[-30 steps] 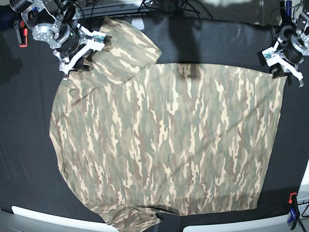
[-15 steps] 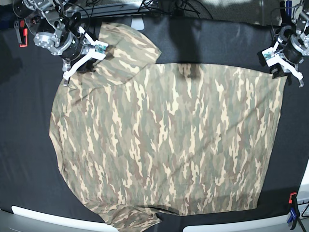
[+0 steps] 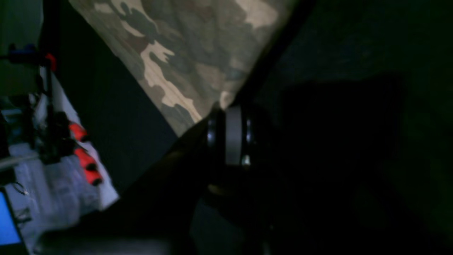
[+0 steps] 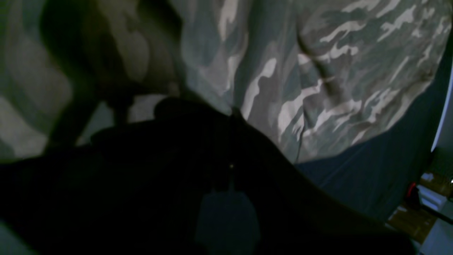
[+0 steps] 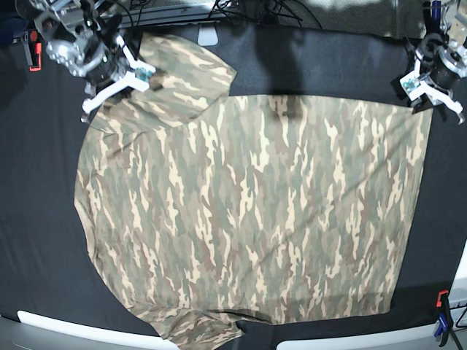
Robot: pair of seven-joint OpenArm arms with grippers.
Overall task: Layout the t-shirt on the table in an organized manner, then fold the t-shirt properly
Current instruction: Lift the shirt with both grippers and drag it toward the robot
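Base view shows the large camouflage-print soft fabric t-shirt (image 5: 248,211) spread nearly flat across the matte black cloth-covered table (image 5: 36,219). At its far corner on the view's right, the left gripper (image 5: 422,100) has its fingers pressed together, pinching the hem corner between them. The right gripper (image 5: 109,93) is closed on fabric beside the folded sleeve, the shirt body stretching away beneath its fingertips.
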